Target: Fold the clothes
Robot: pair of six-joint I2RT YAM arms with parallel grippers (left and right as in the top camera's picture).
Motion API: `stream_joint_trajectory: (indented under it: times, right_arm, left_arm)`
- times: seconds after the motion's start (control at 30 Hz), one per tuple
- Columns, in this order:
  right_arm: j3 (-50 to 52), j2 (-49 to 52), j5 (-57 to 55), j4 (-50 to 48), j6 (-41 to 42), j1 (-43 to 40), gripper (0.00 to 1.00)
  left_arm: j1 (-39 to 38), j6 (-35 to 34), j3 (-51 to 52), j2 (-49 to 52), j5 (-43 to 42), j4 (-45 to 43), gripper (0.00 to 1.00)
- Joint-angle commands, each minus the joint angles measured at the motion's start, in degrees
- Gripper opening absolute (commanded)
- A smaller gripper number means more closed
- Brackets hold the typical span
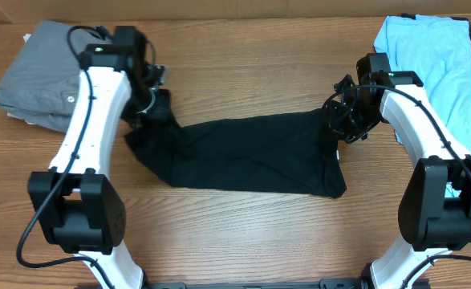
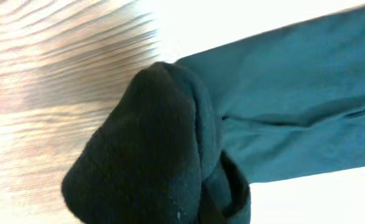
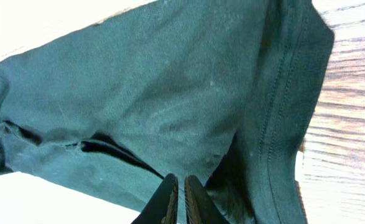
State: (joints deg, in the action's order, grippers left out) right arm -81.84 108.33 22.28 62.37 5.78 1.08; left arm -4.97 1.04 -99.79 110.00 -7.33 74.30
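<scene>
A black garment (image 1: 255,152) lies stretched across the middle of the table, folded lengthwise. My left gripper (image 1: 156,103) is at its left end, where bunched cloth (image 2: 163,149) fills the wrist view and hides the fingers. My right gripper (image 1: 337,120) is shut on the garment's right edge; its fingers (image 3: 178,186) pinch a fold of the cloth (image 3: 170,93), which looks dark teal up close. The right hem (image 3: 281,99) lies on the table beside the fingers.
A folded grey garment (image 1: 38,72) lies at the back left of the wooden table (image 1: 243,72). A light blue garment (image 1: 440,64) lies at the back right, behind my right arm.
</scene>
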Motion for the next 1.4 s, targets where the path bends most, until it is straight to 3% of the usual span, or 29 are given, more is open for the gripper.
stream_joint_trajectory:
  times: [0.0,0.5,0.57,0.67,0.73,0.97,1.2,1.37]
  right_arm:
    - [0.24,-0.63,0.52,-0.17,0.22,-1.07,0.09]
    - [0.13,-0.63,0.52,0.28,0.04,-4.33,0.13]
    - [0.13,-0.63,0.52,-0.04,0.04,-4.33,0.14]
    - [0.13,-0.63,0.52,-0.07,0.04,-4.33,0.15]
    - [0.13,-0.63,0.52,-0.09,0.04,-4.33,0.17]
    - [0.13,-0.63,0.52,-0.20,0.04,-4.33,0.25]
    - [0.13,-0.63,0.50,-0.48,0.02,-4.33,0.28]
    - [0.13,-0.63,0.28,-0.66,0.00,-4.33,0.29]
  left_arm:
    - [-4.33,-1.53,-0.37,2.32,-1.18,-0.46,0.04]
    - [-16.20,-6.43,-0.31,10.67,-4.07,-2.14,0.09]
    - [-18.08,-6.45,-0.31,10.67,-4.72,-3.61,0.23]
    - [-19.63,-6.45,-0.31,10.67,-4.74,-4.52,0.56]
    - [-20.33,-6.47,-0.31,10.67,-4.76,-4.85,0.65]
    - [-19.15,-5.95,-4.22,10.62,-3.91,0.04,0.68]
    - [-13.55,-5.84,-8.68,10.58,9.51,11.43,0.65]
    - [-9.01,-5.68,-6.47,10.64,10.93,11.04,0.50]
